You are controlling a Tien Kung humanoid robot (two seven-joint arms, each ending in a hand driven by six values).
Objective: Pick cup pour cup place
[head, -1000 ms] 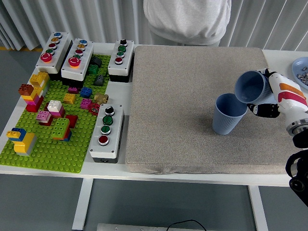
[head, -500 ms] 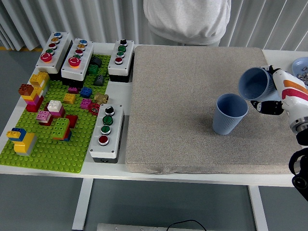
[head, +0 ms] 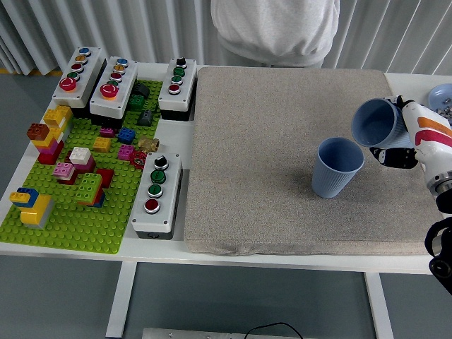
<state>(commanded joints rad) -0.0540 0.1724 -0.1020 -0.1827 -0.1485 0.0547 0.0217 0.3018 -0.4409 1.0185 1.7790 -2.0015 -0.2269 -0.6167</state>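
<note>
A blue cup (head: 337,168) stands upright on the grey mat (head: 282,141), right of its middle, mouth up. My right hand (head: 399,138) is shut on a second blue cup (head: 376,122), held tipped on its side with its mouth facing left. That cup hangs just above and to the right of the standing cup, rim close to rim. I cannot see any contents in either cup. My left arm is out of view.
A person in a white top (head: 275,28) stands at the far side, hands hidden. A green brick plate (head: 78,212) with bricks and several button boxes (head: 155,194) fills the left. A blue plate (head: 441,99) sits at the far right edge.
My right hand has drawn the tilted cup slightly right and up, away from the standing cup's rim. In the last half second it barely moved.
</note>
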